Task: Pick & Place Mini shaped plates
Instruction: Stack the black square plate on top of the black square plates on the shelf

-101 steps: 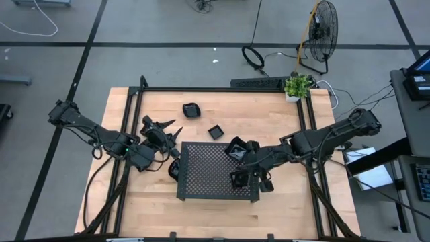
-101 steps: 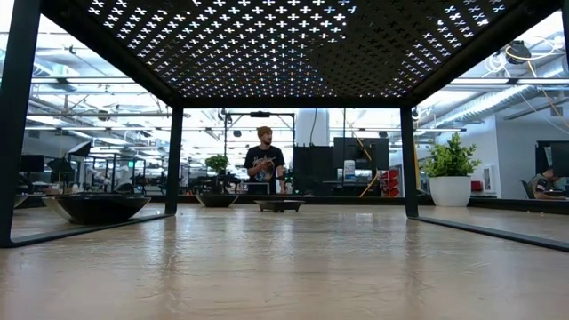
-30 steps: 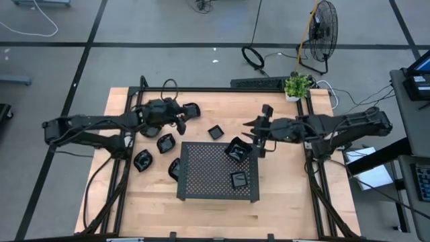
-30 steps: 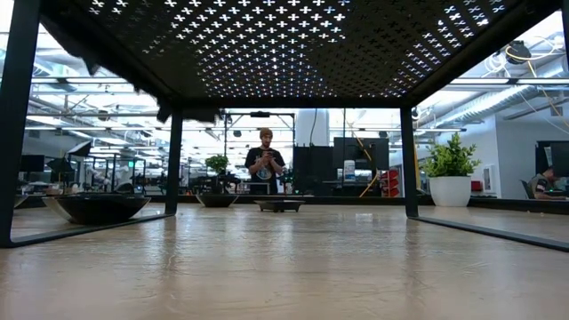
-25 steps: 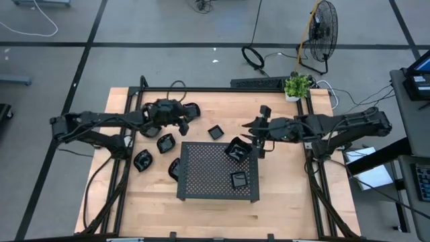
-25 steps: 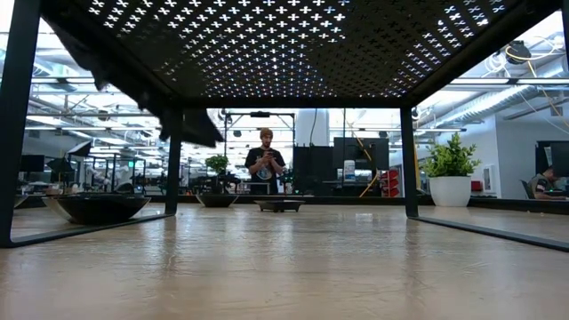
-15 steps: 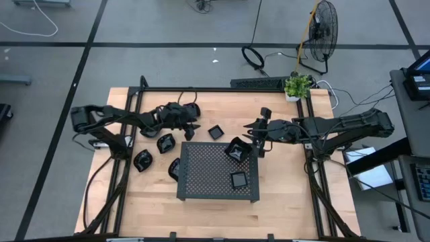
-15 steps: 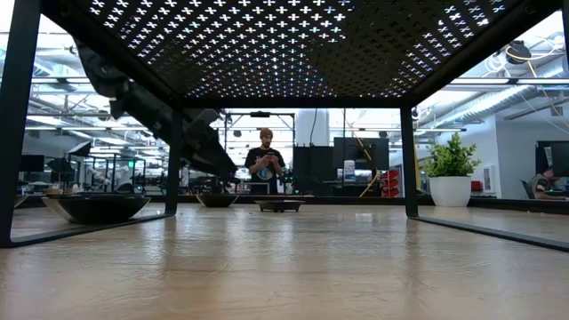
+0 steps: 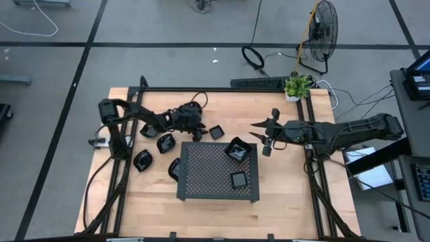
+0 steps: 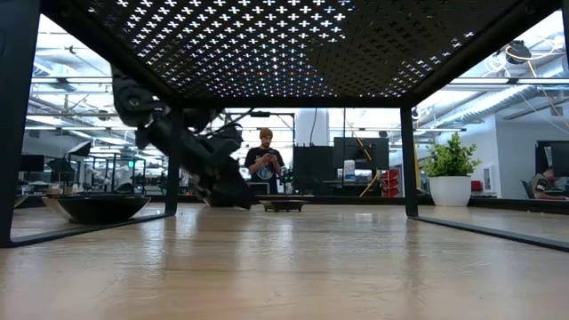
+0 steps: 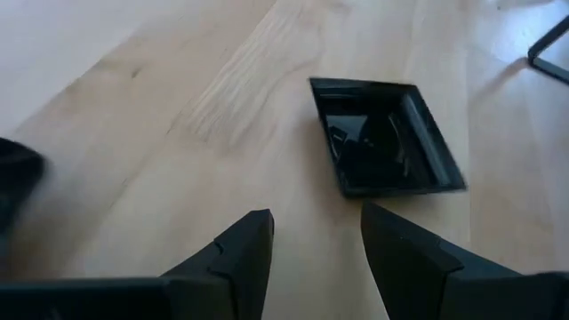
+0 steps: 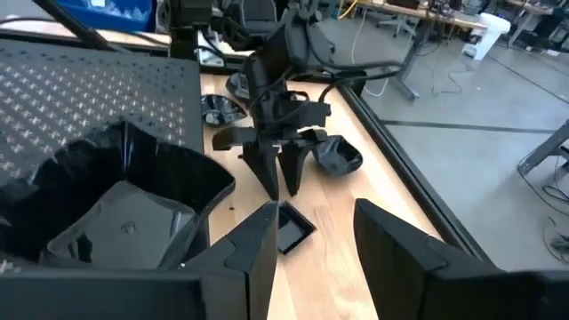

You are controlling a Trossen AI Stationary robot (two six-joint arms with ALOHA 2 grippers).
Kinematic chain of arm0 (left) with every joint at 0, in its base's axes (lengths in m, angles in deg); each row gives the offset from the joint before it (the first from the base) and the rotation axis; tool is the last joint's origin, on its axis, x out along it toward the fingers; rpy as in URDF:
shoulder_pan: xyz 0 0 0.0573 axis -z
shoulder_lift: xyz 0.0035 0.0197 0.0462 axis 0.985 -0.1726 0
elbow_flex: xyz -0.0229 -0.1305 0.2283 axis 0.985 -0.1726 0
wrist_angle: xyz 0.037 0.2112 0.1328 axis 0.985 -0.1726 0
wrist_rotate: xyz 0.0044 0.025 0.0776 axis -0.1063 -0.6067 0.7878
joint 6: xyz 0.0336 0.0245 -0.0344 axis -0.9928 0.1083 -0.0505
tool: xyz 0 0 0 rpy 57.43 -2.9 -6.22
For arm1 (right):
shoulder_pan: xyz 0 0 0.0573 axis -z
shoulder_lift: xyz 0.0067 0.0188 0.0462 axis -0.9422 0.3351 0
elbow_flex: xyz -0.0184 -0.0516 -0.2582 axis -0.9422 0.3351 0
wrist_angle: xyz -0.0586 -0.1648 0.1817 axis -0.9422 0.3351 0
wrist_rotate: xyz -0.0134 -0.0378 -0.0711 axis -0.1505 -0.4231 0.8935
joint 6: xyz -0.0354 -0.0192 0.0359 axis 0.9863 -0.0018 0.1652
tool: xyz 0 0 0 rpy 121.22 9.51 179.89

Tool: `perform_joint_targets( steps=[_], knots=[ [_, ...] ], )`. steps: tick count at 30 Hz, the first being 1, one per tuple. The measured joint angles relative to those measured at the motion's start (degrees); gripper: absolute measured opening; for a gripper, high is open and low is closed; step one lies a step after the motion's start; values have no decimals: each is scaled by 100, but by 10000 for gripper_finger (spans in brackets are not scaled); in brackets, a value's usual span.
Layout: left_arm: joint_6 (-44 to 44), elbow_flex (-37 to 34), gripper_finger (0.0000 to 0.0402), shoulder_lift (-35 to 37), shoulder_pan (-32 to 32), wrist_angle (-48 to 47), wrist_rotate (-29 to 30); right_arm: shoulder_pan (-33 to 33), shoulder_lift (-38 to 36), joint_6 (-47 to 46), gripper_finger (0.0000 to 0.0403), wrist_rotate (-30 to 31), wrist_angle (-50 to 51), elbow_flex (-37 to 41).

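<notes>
Two glossy black mini plates already sit on the large dark perforated rectangular tray [image 9: 201, 176]: an angular, crumpled-looking dish [image 9: 238, 149] at its far right corner and a small square one [image 9: 238, 180] nearer the right edge. Several more lie on the pale wooden table [image 9: 282, 195] to the tray's left.

The small square glossy black plate [image 9: 216, 132] matters most now. It lies flat on bare wood just beyond the tray's far edge, between the two arms. The left gripper [image 9: 197, 134] hangs just beside it, on its left, with its dark fingers [image 11: 242, 249] spread and nothing between them. In the left wrist view the same plate [image 11: 384, 136] sits ahead of the fingertips and a little off to one side of the gap, not centred in it. Its outline is close to square, so no long axis dictates the approach; either pair of opposite rims would do.

The right gripper [image 9: 263, 136] waits well apart on the plate's other side, also spread and empty, hovering off the tray's far right corner.

By my reading the left arm is clearly the nearer one, and its next move needs a small sideways shift to straddle a rim before descending.
</notes>
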Motion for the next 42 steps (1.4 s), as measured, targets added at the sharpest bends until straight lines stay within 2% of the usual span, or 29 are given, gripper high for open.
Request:
perform_joint_targets(
  steps=[9, 19, 24, 33, 42],
  knots=[
    [143, 236, 179, -145, 89, -32, -11, -4, -114, -313, 137, -4, 15, 182],
    [1176, 236, 179, -143, 85, 266, -2, -7, -114, -449, 137, -7, 14, 292],
    [1744, 249, 179, -141, 129, 355, 191, -7, -114, -449, 137, -7, 10, 292],
    [1766, 567, 179, -141, 393, -315, 465, -7, -112, -449, 137, -2, -2, 292],
    [1736, 876, 179, -141, 479, -1056, 1093, -7, -112, -449, 137, 0, -32, 292]
  ],
)
